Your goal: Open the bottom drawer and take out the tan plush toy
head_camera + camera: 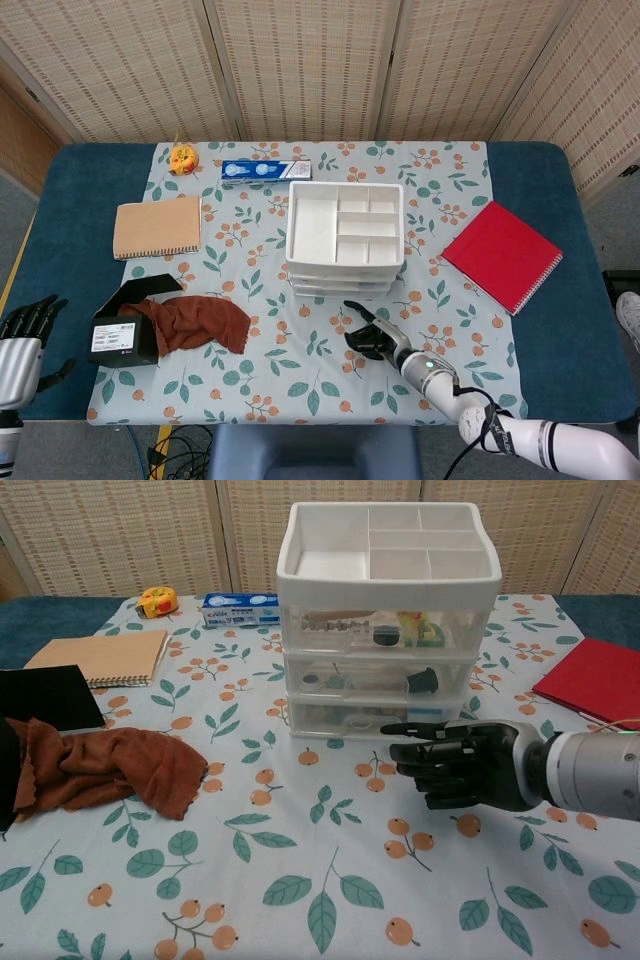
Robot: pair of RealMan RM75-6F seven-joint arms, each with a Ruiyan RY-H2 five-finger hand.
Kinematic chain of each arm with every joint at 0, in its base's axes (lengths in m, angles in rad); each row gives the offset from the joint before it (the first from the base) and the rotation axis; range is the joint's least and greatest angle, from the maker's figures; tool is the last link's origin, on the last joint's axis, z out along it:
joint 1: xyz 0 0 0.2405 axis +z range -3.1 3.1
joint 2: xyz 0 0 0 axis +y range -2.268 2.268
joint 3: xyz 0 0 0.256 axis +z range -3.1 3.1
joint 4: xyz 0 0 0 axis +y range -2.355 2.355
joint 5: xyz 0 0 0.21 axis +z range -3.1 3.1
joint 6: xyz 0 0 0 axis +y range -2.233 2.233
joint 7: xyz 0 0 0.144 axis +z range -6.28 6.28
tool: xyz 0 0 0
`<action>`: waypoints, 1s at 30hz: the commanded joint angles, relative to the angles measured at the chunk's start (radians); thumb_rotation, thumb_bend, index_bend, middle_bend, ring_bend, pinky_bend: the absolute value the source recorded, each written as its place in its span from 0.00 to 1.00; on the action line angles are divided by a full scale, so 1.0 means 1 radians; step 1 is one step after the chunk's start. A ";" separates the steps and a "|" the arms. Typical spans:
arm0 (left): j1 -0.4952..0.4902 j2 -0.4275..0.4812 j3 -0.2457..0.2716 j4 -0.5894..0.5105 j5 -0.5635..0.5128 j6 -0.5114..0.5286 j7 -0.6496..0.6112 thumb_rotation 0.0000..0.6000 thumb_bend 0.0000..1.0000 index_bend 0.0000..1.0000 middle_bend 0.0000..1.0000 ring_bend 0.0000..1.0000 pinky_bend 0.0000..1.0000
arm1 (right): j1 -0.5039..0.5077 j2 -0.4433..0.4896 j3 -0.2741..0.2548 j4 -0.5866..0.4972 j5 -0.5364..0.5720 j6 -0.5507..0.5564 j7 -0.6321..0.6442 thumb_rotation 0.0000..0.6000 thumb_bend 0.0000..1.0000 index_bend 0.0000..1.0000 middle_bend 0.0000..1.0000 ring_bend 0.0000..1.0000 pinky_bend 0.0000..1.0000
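From the head view, a table is covered with a leaf-and-berry patterned cloth (pixel 320 400). At its centre stands a white drawer unit (pixel 345 238) with an open compartmented top tray. The right hand (pixel 372 335), black with a silver wrist, is just in front of the unit's lower front, fingers stretched toward it, holding nothing. Whether the fingertips touch the unit cannot be told here. The left hand (pixel 25 335) is at the far left edge of the table, well apart from everything, fingers apart and empty. A rust-brown cloth (pixel 195 322) hangs out of an open black box (pixel 125 335) on the left. Behind them is a tan spiral notebook (pixel 157 226). A small yellow toy (pixel 183 157) and a blue toothpaste box (pixel 266 170) lie near the back edge. A red notebook (pixel 502 255) lies to the right.

From the chest view, the drawer unit (pixel 388 620) shows three clear drawers, all closed. The bottom drawer (pixel 380 718) is closed, and its contents are too blurred to make out, so the tan plush toy cannot be identified. The right hand (pixel 460 763) hovers low in front of the bottom drawer, fingers extended leftward and slightly apart, with its fingertips (pixel 395 729) just beside the drawer front. The left hand does not show in this view.
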 commanded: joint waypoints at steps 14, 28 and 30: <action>-0.005 0.006 -0.004 -0.009 -0.004 -0.007 0.003 1.00 0.18 0.14 0.13 0.13 0.13 | 0.119 -0.092 0.008 0.138 0.156 -0.015 -0.038 1.00 0.56 0.00 0.87 0.99 1.00; -0.006 0.010 -0.006 -0.015 -0.011 -0.011 0.009 1.00 0.18 0.14 0.13 0.13 0.13 | 0.157 -0.135 0.015 0.191 0.200 -0.015 -0.072 1.00 0.57 0.00 0.87 0.99 1.00; -0.006 0.011 -0.007 -0.017 -0.012 -0.011 0.010 1.00 0.18 0.14 0.13 0.13 0.13 | 0.157 -0.137 0.016 0.193 0.197 -0.018 -0.075 1.00 0.57 0.00 0.87 0.99 1.00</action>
